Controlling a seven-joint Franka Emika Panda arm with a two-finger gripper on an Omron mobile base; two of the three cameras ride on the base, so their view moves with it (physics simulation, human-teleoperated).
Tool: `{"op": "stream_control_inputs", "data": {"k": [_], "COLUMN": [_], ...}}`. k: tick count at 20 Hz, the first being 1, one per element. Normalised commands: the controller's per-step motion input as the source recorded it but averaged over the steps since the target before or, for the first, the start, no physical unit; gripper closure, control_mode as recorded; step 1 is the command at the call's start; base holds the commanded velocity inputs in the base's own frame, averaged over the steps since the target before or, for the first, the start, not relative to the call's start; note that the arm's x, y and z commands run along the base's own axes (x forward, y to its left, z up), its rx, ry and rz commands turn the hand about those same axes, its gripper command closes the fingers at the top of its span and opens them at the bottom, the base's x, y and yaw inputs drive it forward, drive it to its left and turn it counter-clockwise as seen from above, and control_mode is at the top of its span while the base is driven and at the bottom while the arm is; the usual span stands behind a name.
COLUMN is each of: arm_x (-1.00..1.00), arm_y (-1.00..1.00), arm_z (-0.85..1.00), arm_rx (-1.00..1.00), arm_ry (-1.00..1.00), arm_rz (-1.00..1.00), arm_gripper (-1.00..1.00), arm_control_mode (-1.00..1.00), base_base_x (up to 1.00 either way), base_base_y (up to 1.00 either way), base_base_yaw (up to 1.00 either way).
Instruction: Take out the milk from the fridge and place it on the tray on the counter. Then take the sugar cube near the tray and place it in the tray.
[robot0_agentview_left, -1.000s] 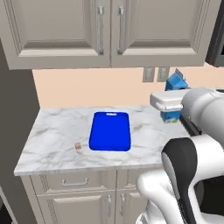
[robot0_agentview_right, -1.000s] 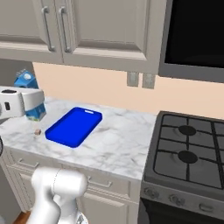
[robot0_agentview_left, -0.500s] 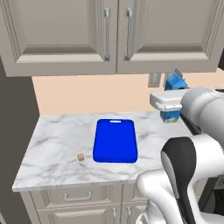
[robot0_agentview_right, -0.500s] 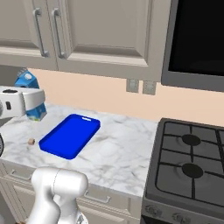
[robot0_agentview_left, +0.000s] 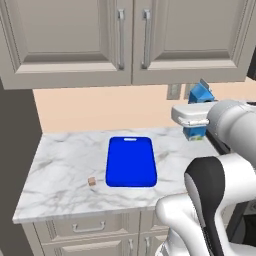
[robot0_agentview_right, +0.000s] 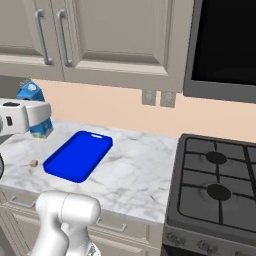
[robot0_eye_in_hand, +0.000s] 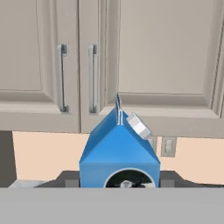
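Nearer now, with the tray squarely ahead as my base closes on the table, my pincer grasps the milk, ready for placing.

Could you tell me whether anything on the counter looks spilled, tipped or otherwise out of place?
Nothing stands out: the tray lies flat on the counter, the sugar cube sits beside it, and the milk is upright in the gripper.

The white arm reached level, its wrist horizontal; the gripper stood closed around the milk, carried upright.
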Motion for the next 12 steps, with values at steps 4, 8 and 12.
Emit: {"op": "stream_control_inputs", "data": {"k": [4,8,12], "arm_x": [0.00,0.04,0.01], "arm_y": [0.00,-0.03,-0.01], "arm_z": [0.00,-0.19,-0.51], "arm_rx": [0.00,0.02,0.04], "arm_ry": [0.00,0.00,0.00], "arm_rz": [0.00,0.01,0.10], "arm_gripper": [1.00,1.00,1.00], "arm_control_mode": [1.00,-1.00,-1.00], "base_base_x": [0.11,0.01,0.00], "base_base_y": [0.00,0.00,0.00], "base_base_yaw": [-0.05,0.00,0.00]}}
